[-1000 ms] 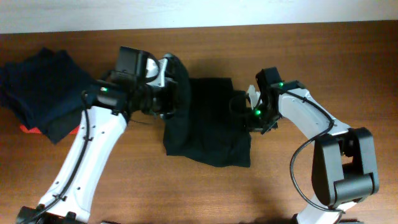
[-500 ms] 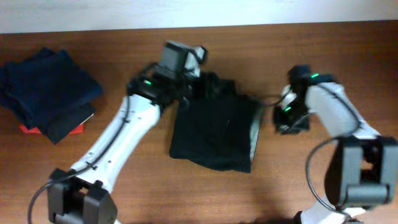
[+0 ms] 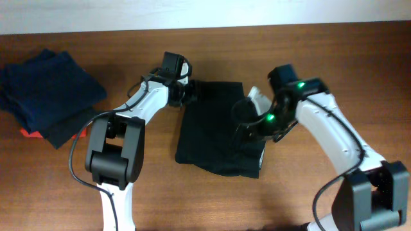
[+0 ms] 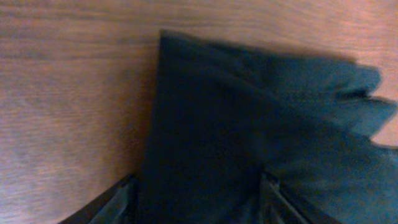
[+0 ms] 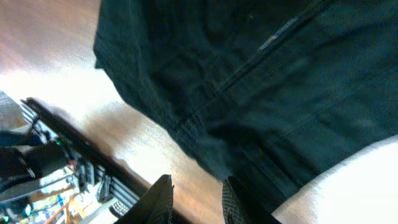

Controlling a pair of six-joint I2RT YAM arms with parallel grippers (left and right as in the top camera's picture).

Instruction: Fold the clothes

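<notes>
A black garment [image 3: 215, 131] lies flattened in the middle of the wooden table, with a pale strip [image 3: 262, 153] along its right edge. My left gripper [image 3: 190, 94] sits at its top left corner. In the left wrist view the left gripper [image 4: 199, 208] is open, its fingers wide apart over the dark cloth [image 4: 249, 124] without pinching it. My right gripper [image 3: 247, 122] hovers over the garment's right side. The right wrist view shows the right gripper [image 5: 198, 200] open by a narrow gap, bare wood between the fingers and the cloth's hem [image 5: 205, 143] just ahead.
A stack of folded dark blue clothes [image 3: 48, 90] lies at the far left on something red [image 3: 29, 133]. The table's back edge meets a white wall [image 3: 205, 13]. Bare wood [image 3: 192, 199] extends in front of the garment.
The left gripper lowered the garment's lifted left side and let go at the top left corner. The right arm swung out right, then came back over the cloth.
</notes>
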